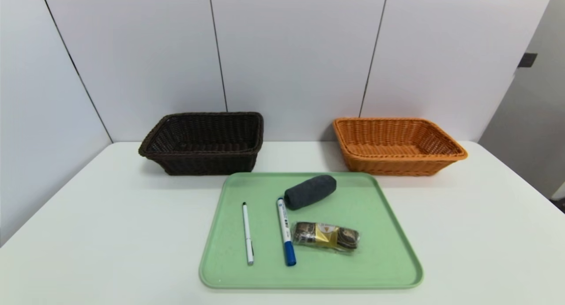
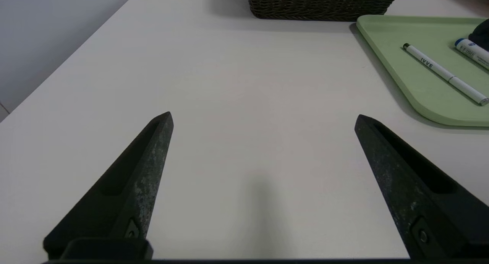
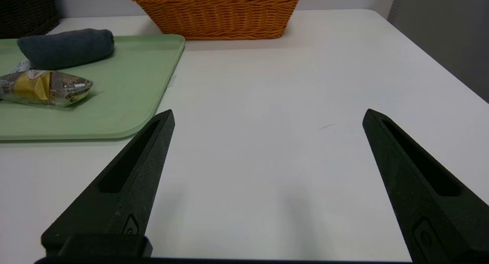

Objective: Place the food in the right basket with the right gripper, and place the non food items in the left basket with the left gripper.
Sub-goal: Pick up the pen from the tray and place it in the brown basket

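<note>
"Spread wide, my left gripper (image 2: 263,115) hangs over the white table (image 1: 110,234), off to the left of the tray (image 1: 388,261)."

"And your other one?"

"My right gripper (image 3: 270,111) is wide too, with nothing between its fingers, over the table on the tray's right side. Both are away from the items."

"Where is the food?"

"On the green tray: one snack (image 1: 325,235) in a clear wrapper with a gold band, lying nearer me than the roll (image 1: 310,192), which is dark grey and set aslant toward the far side."

"What else lies there?"

"A slim white pen (image 1: 247,232) on the left part, black at its far end. Between it and the snack is the marker (image 1: 286,232), white with a blue cap toward me. Its far end is just beside the roll."

"And the baskets?"

"Both stand beyond the tray, before the pale wall (image 1: 295,53): the dark basket (image 1: 212,163) on the left, the orange basket (image 1: 404,167) on the right, well apart."
</note>
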Robot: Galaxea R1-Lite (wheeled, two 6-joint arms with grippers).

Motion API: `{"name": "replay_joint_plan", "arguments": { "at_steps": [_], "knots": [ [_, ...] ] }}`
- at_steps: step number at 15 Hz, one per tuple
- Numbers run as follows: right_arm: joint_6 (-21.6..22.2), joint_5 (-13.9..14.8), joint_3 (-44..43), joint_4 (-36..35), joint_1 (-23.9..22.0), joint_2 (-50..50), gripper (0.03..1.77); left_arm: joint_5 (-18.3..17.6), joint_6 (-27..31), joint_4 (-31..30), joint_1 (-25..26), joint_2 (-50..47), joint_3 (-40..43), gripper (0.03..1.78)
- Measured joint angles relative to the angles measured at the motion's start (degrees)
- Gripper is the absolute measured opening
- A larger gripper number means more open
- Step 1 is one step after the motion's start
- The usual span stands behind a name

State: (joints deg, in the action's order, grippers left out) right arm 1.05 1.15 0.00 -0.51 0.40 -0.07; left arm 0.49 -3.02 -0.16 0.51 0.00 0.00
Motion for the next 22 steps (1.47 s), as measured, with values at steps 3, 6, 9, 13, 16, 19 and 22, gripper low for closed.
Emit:
{"name": "replay_joint_plan", "arguments": {
  "at_steps": [3,6,9,13,16,19,22],
  "knots": [
    [0.0,-0.05,0.0,0.0,0.0,0.0,1.7,0.02,-0.02,0.0,0.0,0.0,0.0,1.69],
    [0.0,-0.02,0.0,0.0,-0.02,0.0,1.7,0.02,0.0,0.0,0.0,0.0,0.0,1.69],
    [-0.15,-0.05,0.0,0.05,-0.07,0.0,1.7,-0.02,0.24,0.05,0.0,0.0,0.0,1.69],
    [-0.2,-0.1,0.0,0.07,0.0,0.0,1.7,-0.13,0.63,0.06,0.0,0.0,0.0,1.69],
    [-0.28,-0.05,0.0,-0.01,-0.02,0.02,1.7,-0.22,1.55,0.06,0.0,0.0,0.0,1.69],
    [-0.21,0.04,-0.73,0.11,-0.02,0.0,1.7,-1.19,3.44,0.4,0.0,0.0,-0.94,1.69],
    [0.66,-0.33,-7.22,4.25,0.0,0.28,1.7,-1.97,3.29,6.38,-0.02,1.1,-8.09,1.69]
  ]
}}
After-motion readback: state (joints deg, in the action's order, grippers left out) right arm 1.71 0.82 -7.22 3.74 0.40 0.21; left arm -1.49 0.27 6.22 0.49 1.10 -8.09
